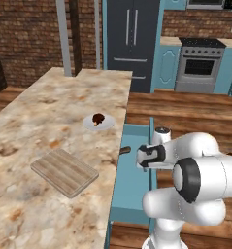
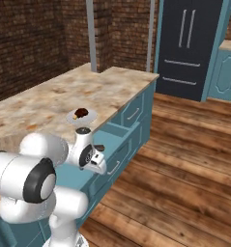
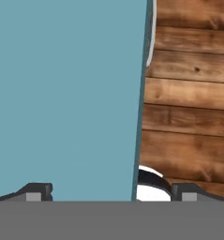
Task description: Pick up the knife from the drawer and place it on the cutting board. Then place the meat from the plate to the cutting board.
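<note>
The teal drawer (image 1: 132,168) stands pulled out from the island, its flat inside taking up the left of the hand view (image 3: 66,93). Of the knife (image 1: 125,150), a dark brown handle end pokes out from under the counter edge; the blade is hidden. My gripper (image 3: 113,193) hangs over the drawer's outer edge, open, fingertips (image 3: 38,191) wide apart with nothing held. On the marble counter lie the striped wooden cutting board (image 1: 64,171) and, farther back, the round plate (image 1: 90,124) carrying the dark meat (image 1: 98,118).
Wooden floor (image 3: 188,108) lies beside the drawer, whose silver bar handle (image 3: 152,33) curves at its front. A dark fridge (image 1: 132,39) and a steel oven (image 1: 199,65) stand at the back. Smaller teal drawer fronts (image 2: 134,113) line the island side.
</note>
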### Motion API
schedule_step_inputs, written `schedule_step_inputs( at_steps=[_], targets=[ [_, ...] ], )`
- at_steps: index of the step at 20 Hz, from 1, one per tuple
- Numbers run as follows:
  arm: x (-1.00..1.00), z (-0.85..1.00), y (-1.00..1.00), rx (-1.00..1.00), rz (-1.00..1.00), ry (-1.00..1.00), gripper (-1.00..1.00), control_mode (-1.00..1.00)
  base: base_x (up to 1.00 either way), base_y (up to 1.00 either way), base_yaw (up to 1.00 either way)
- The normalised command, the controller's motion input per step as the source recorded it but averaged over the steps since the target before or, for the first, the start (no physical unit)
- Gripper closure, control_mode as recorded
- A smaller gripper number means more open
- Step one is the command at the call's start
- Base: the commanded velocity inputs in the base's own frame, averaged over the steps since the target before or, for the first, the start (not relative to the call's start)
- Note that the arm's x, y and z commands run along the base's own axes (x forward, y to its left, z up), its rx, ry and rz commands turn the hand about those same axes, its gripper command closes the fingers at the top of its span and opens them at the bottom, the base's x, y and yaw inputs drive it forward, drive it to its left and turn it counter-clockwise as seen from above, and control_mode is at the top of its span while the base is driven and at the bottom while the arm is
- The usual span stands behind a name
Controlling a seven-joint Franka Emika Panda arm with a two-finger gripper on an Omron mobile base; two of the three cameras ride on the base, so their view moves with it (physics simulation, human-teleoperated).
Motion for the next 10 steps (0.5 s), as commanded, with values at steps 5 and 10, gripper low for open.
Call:
schedule_step_inputs(
  at_steps=[5,10],
  targets=[
    [0.33,-0.46,-0.11,0.00,0.00,0.01,-1.00,-1.00,0.00,0.00,0.00],
    [0.43,-0.41,-0.04,0.00,0.00,0.00,-1.00,-1.00,0.00,0.00,0.00]
  ],
)
